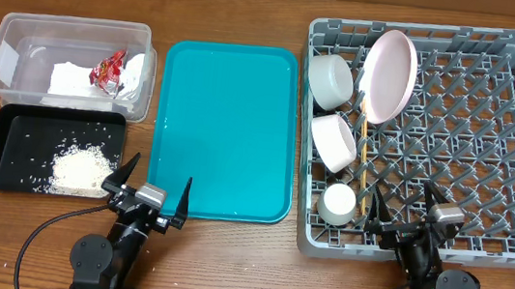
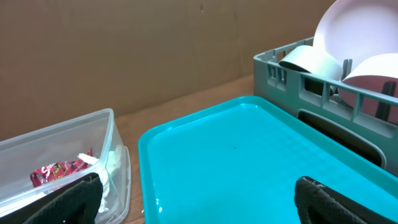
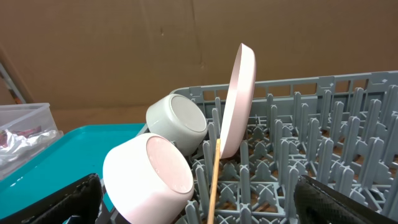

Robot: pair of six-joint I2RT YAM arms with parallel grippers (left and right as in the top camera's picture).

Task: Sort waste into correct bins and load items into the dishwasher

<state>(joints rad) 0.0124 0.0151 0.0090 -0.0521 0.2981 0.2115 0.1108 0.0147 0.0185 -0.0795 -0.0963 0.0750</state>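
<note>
Grey plastic dish rack [image 1: 426, 28] at right holds the round pink plate [image 1: 388, 74], two pale bowls [image 1: 334, 141], white cup [image 1: 337, 203] and wooden chopsticks [image 1: 364, 149]; white paper napkin [image 1: 75, 80] and red sauce packet [image 1: 108, 69] lie in the clear plastic tub [image 1: 17, 34] upper left, rice [image 1: 83, 168] in the black tray [image 1: 15, 141] below. Left claw [image 1: 160, 169] and right claw [image 1: 402, 202] gape wide, empty. Sorting looks done: stay still, clear of the rack's rim. Brown wooden desk [image 1: 225, 258], brown wall [image 2: 124, 50].
</note>
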